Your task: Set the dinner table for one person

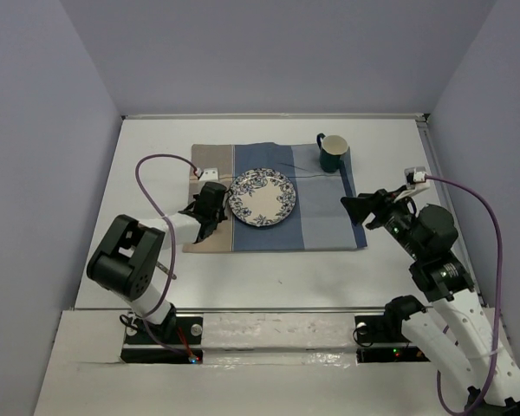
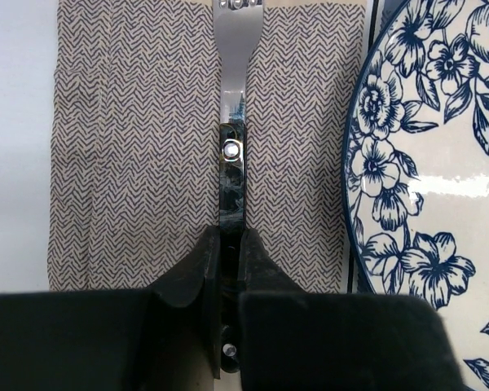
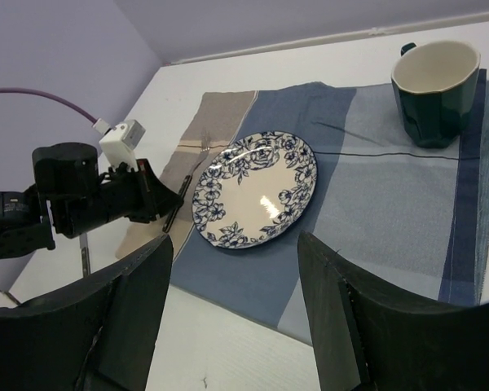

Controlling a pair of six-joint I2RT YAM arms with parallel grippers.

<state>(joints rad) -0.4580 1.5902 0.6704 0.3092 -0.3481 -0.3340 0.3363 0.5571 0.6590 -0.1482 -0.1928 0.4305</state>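
The white dinner table (image 1: pixel 269 277) carries a blue-and-tan striped placemat (image 1: pixel 321 217). A blue-flowered plate (image 1: pixel 262 197) lies on the mat's middle, and a dark green mug (image 1: pixel 333 152) stands at its far right corner. My left gripper (image 1: pixel 210 211) is low over the tan stripe, left of the plate. In the left wrist view it (image 2: pixel 231 236) is shut on the dark handle of a fork (image 2: pixel 231 155), which lies along the herringbone cloth beside the plate (image 2: pixel 432 163). My right gripper (image 1: pixel 357 208) is open and empty above the mat's right edge.
The right wrist view shows the plate (image 3: pixel 257 189), the mug (image 3: pixel 436 90), the fork (image 3: pixel 173 213) and the left arm's purple cable. Grey walls enclose the table on three sides. Bare white tabletop (image 3: pixel 228 350) lies in front of the mat.
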